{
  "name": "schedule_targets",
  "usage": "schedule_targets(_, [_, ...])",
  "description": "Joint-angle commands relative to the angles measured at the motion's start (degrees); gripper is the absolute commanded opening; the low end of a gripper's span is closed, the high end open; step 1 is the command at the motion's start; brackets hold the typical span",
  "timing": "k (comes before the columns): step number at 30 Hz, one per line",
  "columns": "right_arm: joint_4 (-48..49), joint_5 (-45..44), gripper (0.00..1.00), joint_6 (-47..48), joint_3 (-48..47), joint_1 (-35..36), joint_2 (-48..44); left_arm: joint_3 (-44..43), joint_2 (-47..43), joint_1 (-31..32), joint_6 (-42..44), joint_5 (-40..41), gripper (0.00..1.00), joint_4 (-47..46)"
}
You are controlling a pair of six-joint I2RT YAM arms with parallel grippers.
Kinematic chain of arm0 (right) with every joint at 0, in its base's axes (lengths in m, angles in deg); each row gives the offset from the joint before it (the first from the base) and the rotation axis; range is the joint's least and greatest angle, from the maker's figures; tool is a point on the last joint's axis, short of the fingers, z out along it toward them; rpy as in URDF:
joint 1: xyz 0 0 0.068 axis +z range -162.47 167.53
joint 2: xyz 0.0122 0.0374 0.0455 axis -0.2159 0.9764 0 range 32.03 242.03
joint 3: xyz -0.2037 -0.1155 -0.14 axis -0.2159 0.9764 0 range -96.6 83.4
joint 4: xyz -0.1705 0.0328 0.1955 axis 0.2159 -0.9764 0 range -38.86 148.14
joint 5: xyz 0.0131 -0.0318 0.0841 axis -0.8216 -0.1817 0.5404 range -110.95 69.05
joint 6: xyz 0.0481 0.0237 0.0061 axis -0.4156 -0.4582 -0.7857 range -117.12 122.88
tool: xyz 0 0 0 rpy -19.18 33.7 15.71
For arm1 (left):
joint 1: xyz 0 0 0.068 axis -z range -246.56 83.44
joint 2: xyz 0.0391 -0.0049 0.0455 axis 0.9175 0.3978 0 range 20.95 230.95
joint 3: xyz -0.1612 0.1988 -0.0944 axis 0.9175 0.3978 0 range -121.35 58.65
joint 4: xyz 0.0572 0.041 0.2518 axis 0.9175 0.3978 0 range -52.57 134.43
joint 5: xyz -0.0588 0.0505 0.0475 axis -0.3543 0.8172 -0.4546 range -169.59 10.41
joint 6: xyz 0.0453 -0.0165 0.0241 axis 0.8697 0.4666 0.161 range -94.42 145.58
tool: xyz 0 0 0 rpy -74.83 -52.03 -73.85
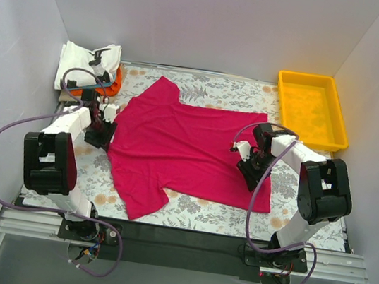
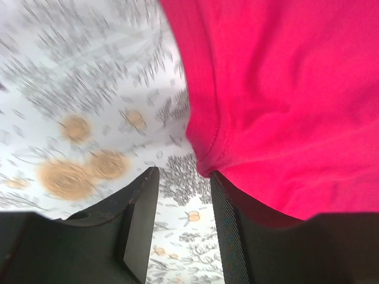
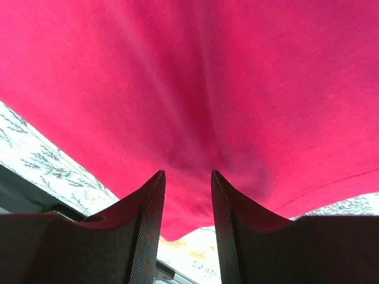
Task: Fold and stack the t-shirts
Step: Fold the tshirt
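Floral-covered table (image 1: 212, 88): the magenta-red t-shirt (image 1: 188, 149) lies spread flat, not yet folded. The folded t-shirts (image 1: 87, 62) sit stacked beyond its neck end. At its neck edge the left gripper (image 2: 183, 177) stands with jaws apart. Over its hem the right gripper (image 3: 188, 174) does likewise. All folding of it remains.

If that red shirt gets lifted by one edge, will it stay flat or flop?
Probably flop: the red shirt lies limp with soft wrinkles. It looks thin, so likely light. Pushed, it would probably bunch up on the tablecloth rather than slide whole.
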Motion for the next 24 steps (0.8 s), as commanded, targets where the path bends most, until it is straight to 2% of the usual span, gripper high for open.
schedule_targets(1, [0.07, -0.73, 0.38, 1.9, 1.62, -0.31, -1.21, -6.13, -4.07, -0.27, 2.97, -4.93, 0.39, 0.23])
schedule_targets(6, [2.26, -2.3, 0.35, 3.21, 7.32, -0.4, 0.72, -14.13, 0.23, 0.0, -2.02, -9.86, 0.38, -0.73])
schedule_targets(10, [1.05, -3.01, 0.34, 4.53, 8.14, -0.58, -0.59, -19.49, 6.46, -0.09, -6.5, -12.94, 0.34, -1.7])
schedule_targets(13, [-2.37, 3.72, 0.36, 4.88, 0.16, -0.75, -4.01, -23.89, 10.42, 0.78, -9.05, -15.75, 0.33, -4.68])
schedule_targets(16, [-0.12, 7.7, 0.38, 2.01, -9.84, -1.45, -5.16, -28.46, 14.46, 2.45, -11.86, -16.37, 0.33, -9.34])
schedule_targets(20, [7.43, 6.23, 0.36, -4.5, -19.34, -3.04, -0.52, -35.22, 21.49, 5.53, -14.42, -14.0, 0.34, -13.65])
schedule_targets(24, [13.33, -0.89, 0.25, -8.72, -28.06, -3.83, 8.09, -42.61, 30.19, 8.26, -18.02, -12.5, 0.33, -13.83])
